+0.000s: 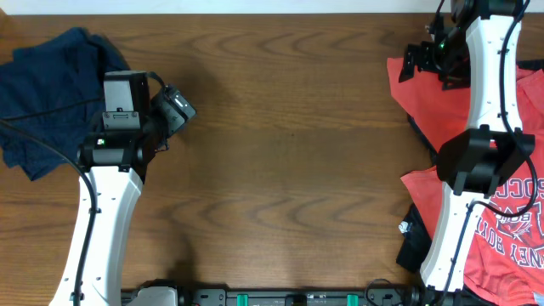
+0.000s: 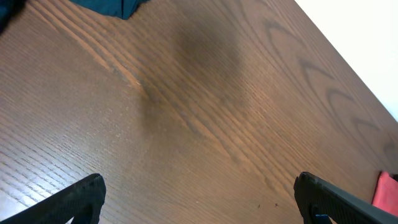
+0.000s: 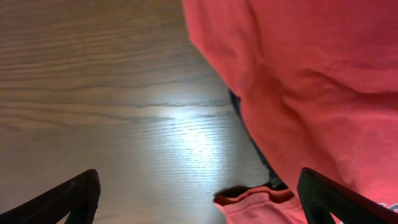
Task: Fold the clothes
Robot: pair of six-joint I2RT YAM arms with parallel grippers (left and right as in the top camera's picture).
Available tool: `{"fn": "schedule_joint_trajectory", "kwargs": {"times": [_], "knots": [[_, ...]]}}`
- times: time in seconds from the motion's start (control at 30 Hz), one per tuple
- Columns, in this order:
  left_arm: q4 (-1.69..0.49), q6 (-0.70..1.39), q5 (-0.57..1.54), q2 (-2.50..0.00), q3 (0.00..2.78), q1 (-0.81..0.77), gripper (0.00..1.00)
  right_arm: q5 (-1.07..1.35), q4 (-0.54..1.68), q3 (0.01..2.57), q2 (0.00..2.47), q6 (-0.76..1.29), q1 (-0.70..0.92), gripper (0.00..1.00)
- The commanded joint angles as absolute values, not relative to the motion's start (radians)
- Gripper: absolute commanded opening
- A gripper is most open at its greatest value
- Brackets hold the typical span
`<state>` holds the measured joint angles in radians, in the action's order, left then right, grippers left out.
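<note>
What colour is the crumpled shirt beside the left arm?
The shirt is plain dark navy blue, seen best in the overhead view.

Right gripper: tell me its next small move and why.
Probably lower onto the edge of the coral-red shirt and close. The right gripper is open and empty, hovering over the table right at that crumpled shirt's edge.

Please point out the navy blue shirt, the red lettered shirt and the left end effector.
navy blue shirt (image 1: pixel 42 93): overhead view, middle of the cloth.
red lettered shirt (image 1: pixel 503 242): overhead view, printed area.
left end effector (image 2: pixel 199 186): left wrist view, midway between open fingertips.
</note>
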<state>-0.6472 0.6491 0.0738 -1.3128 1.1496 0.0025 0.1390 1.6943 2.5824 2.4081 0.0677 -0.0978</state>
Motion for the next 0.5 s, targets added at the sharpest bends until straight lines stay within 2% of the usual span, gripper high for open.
{"fn": "schedule_joint_trajectory", "kwargs": {"times": [0.0, 0.47], "knots": [[-0.647, 0.624, 0.030, -1.313, 1.162, 0.001, 0.98, 0.178, 1.689, 2.586, 2.260, 0.061, -0.071, 0.99], [-0.648, 0.625, -0.065, -1.313, 1.162, 0.001, 0.98, 0.191, 1.612, 2.586, 1.847, 0.047, 0.046, 0.99]]}}
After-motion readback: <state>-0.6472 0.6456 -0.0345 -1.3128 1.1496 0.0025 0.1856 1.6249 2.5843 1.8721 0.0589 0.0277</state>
